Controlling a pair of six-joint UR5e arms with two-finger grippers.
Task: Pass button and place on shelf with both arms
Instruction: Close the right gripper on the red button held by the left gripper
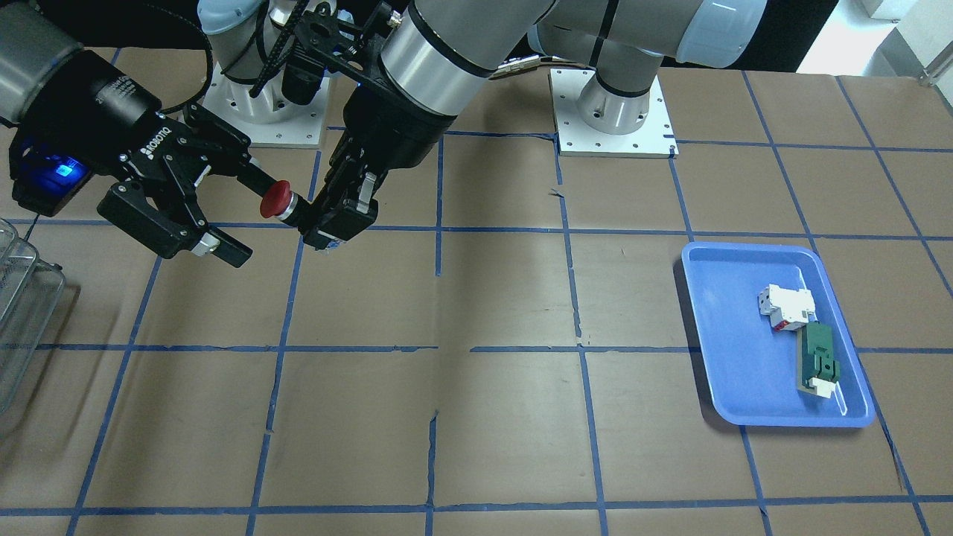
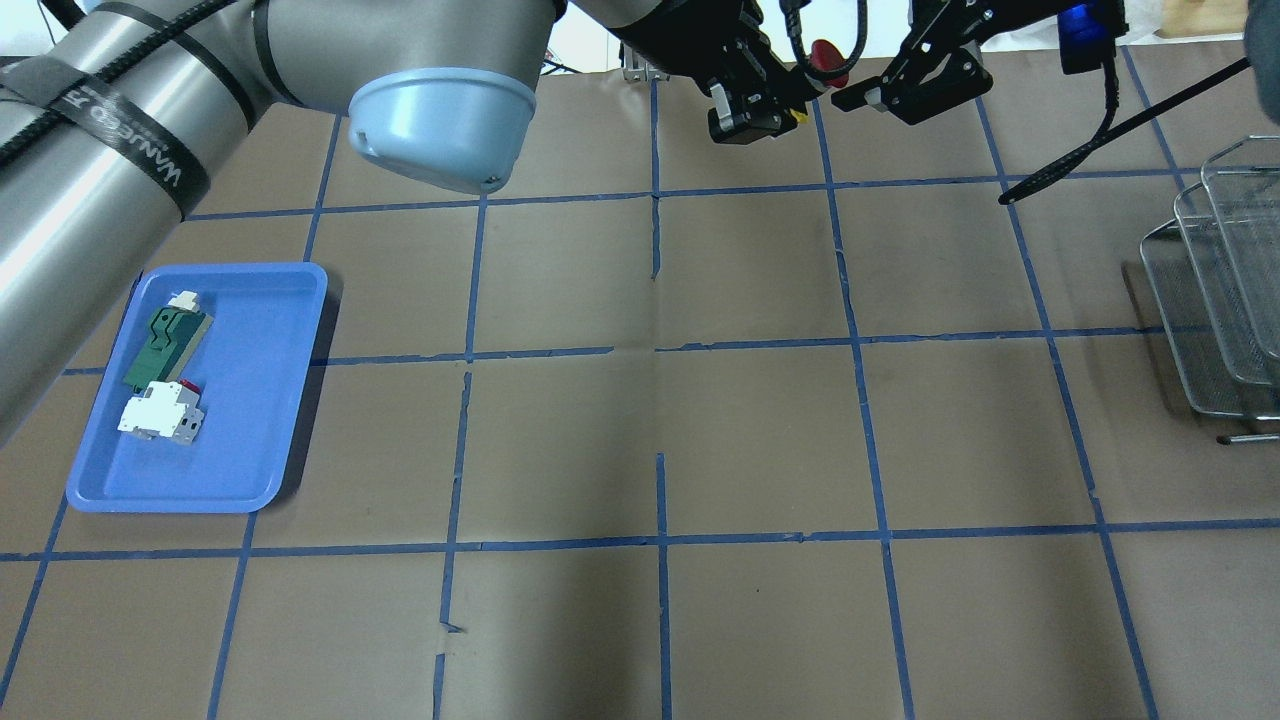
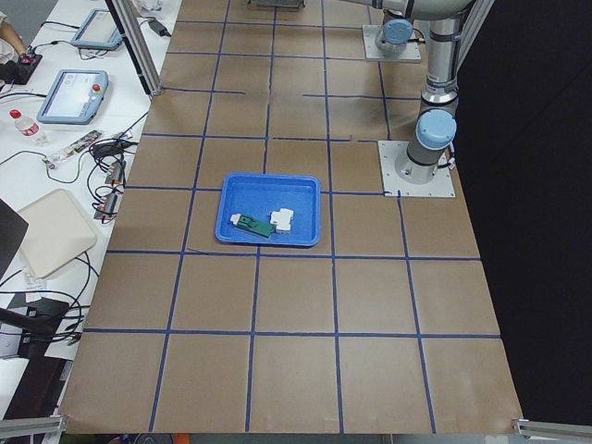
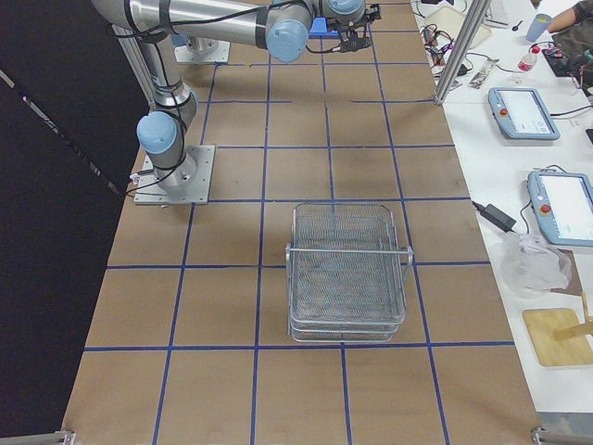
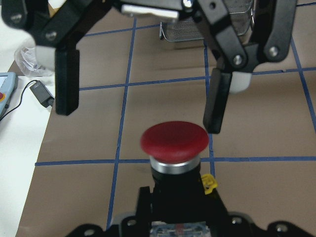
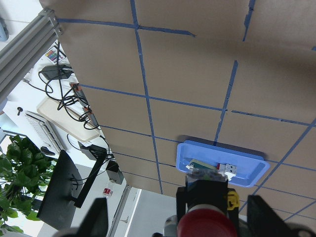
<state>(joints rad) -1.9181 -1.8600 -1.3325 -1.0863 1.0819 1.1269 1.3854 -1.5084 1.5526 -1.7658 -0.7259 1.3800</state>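
We see the left gripper (image 1: 336, 225) clamped on the black body of the button (image 1: 277, 199), which it holds in the air well apart from the shelf (image 4: 347, 269), red cap pointing shelfward. The right gripper (image 1: 249, 217), between button and shelf, gapes wide, its fingers (image 5: 66, 79) flanking the cap, seemingly without touching it.

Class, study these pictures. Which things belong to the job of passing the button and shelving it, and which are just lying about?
Part of the job:
button
left tool, shut on it
right tool, open
shelf

Lying about:
tray
white block in it
green part in it
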